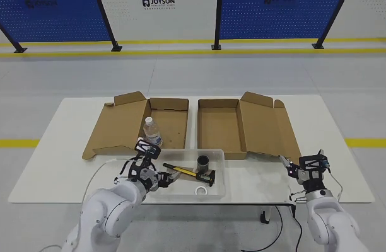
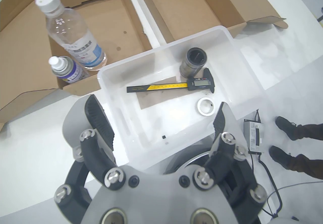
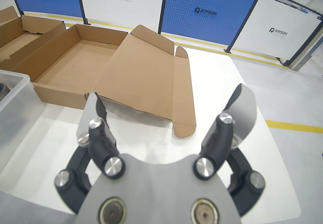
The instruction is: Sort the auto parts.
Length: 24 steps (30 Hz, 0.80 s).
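On the white table [image 1: 57, 167], a clear bin [image 2: 161, 49] holds a caliper [image 2: 164, 87]; the left gripper [image 2: 156, 104] and right gripper [image 3: 165, 91] both spread apart.

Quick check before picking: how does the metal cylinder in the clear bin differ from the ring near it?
The cylinder stands upright and tall; the ring lies flat and low. The cylinder is dull grey with a dark bore; the ring is bright and pale. The cylinder stands beyond the caliper, away from the robot; the ring lies on its nearer side. Both are round, hollow and loose in the bin.
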{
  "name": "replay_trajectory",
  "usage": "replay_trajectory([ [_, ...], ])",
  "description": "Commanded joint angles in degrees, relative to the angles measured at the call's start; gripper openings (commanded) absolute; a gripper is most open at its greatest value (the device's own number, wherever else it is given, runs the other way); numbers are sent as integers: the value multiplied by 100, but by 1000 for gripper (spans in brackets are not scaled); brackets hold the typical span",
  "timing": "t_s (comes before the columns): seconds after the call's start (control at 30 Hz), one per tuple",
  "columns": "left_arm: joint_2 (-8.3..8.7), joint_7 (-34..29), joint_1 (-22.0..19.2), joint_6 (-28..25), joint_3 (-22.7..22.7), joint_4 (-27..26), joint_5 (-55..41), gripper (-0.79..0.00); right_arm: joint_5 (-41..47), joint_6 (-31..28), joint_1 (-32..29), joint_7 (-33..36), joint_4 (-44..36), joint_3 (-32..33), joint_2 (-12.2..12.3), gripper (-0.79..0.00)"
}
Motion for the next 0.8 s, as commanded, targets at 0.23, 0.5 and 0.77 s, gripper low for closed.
replay_trajectory([
  [0.23, -64, -119, -670, 1, 794, 428, 112, 0, 0, 0, 0, 0, 0, 0, 0, 0],
  [0.5, -200, -107, -1448, 444, 1474, 1191, 116, 0, 0, 0, 0, 0, 0, 0, 0, 0],
  [0.77, -376, -133, -2126, 928, 2090, 2048, 125, -99, 0, 0, 0, 0, 0, 0, 0, 0],
])
